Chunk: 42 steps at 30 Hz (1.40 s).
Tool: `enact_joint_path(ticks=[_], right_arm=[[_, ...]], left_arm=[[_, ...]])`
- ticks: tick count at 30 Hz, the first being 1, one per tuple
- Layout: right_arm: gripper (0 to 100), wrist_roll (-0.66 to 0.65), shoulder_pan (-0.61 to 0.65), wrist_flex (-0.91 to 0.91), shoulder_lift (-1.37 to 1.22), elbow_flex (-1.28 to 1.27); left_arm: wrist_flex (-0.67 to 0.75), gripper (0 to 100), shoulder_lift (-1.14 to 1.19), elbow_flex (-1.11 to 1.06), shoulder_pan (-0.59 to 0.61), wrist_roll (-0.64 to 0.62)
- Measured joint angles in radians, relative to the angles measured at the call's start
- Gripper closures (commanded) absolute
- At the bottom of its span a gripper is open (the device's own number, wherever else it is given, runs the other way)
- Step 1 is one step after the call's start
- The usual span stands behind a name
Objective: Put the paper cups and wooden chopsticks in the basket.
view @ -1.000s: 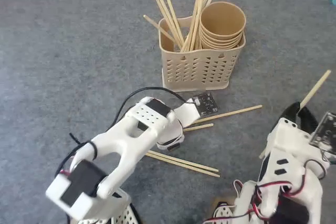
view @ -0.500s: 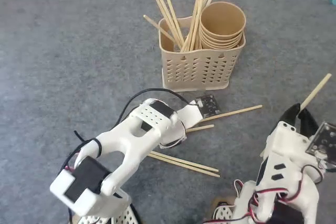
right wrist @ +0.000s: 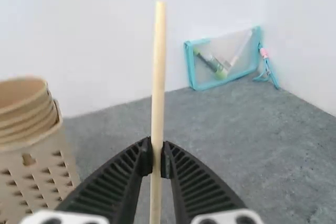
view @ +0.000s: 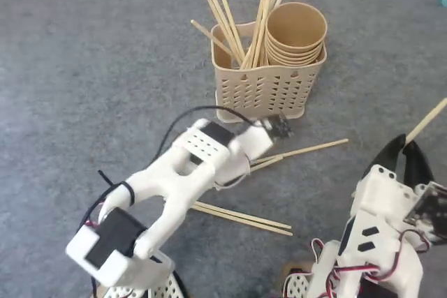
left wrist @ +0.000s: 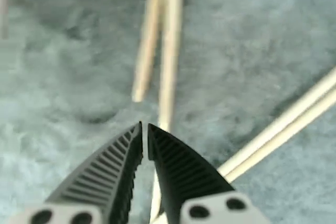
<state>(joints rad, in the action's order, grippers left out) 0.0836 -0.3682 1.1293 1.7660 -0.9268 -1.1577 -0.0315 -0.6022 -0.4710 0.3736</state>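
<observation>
The beige basket (view: 262, 92) stands at the far middle, holding a stack of paper cups (view: 296, 29) and several wooden chopsticks (view: 230, 22). On the carpet lie a long chopstick (view: 314, 149), a shorter one (view: 265, 162) and a pair (view: 241, 215). My left gripper (left wrist: 145, 128) is shut low over the carpet just in front of the basket. One chopstick (left wrist: 168, 51) runs under its tips and another (left wrist: 144, 56) lies beside it. I cannot tell whether either is pinched. My right gripper (right wrist: 156, 153) is shut on a chopstick (right wrist: 158, 66) that it holds upright at the near right (view: 427, 121).
The left arm (view: 188, 172) stretches across the near middle of the grey carpet, over the loose chopsticks. A clear pouch with a blue edge (right wrist: 226, 59) leans on the white wall to the right. Open carpet lies left of the basket.
The left gripper has moved up toward the basket, and the short chopstick has shifted with it. The right gripper has risen slightly, its chopstick sliding toward the right edge.
</observation>
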Motion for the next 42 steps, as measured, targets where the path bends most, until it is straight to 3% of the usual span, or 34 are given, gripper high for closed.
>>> enact_joint_path(ticks=[7,14,18,24,34,42], right_arm=[[99.1,0.101,0.091,-0.100,0.000,0.000],[99.1,0.110,0.150,-0.100,0.000,-0.020],[99.1,0.114,0.153,-0.100,0.000,-0.044],[99.1,0.114,0.155,-0.100,0.000,-0.060],[99.1,0.114,0.157,-0.072,0.000,-0.061],[99.1,0.114,0.157,-0.064,0.000,-0.061]], left_arm=[[-0.015,98,-0.245,-0.049,0.061,-0.035],[0.037,82,-0.423,-0.227,-0.006,-0.029],[0.146,82,-0.345,-0.235,-0.029,-0.098],[0.307,82,-0.117,-0.222,-0.064,-0.103],[0.276,99,0.098,-0.058,-0.077,-0.109],[0.273,99,0.066,-0.097,-0.114,-0.107]])
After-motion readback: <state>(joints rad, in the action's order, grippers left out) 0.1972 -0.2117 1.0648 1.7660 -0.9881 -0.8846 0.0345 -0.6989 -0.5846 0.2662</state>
